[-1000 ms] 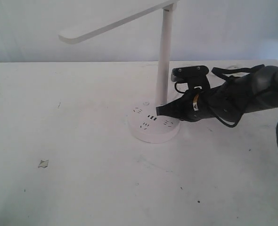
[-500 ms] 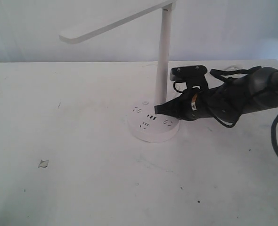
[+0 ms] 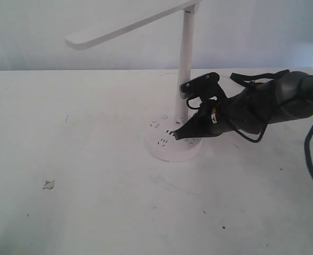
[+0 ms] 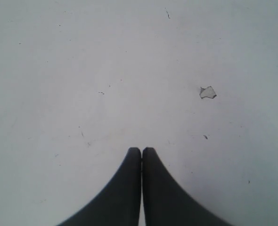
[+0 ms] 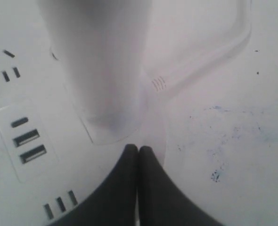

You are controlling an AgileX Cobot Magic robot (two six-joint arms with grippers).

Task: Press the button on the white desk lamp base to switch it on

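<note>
Where the right pincer (image 5: 138, 148) meets the white desk lamp base (image 3: 162, 150), its two dark jaws are clenched tip to tip with nothing between them. The wrist view places the tips just beside the foot of the slim white pole (image 5: 101, 61), over the top face of the base; whether they press on that face cannot be told. Three small dark USB ports (image 5: 28, 139) lie on the same face, to one side of the tips, and socket slots ring the pole. A white cord (image 5: 209, 52) leaves the base on the far side of the pole and runs off over the counter (image 3: 93, 212). In the exterior view the right arm enters from the right and slants down to the base, a black cable (image 3: 310, 154) hanging from it. The white desk lamp (image 3: 185, 58) stands upright right of centre and toward the back of the counter, its long flat bar head (image 3: 124, 26) reaching out to the left. The left pincer (image 4: 141, 149) is likewise clenched and empty, poised over bare counter, with a small pale chip (image 4: 208, 92) lying near it but apart.
</note>
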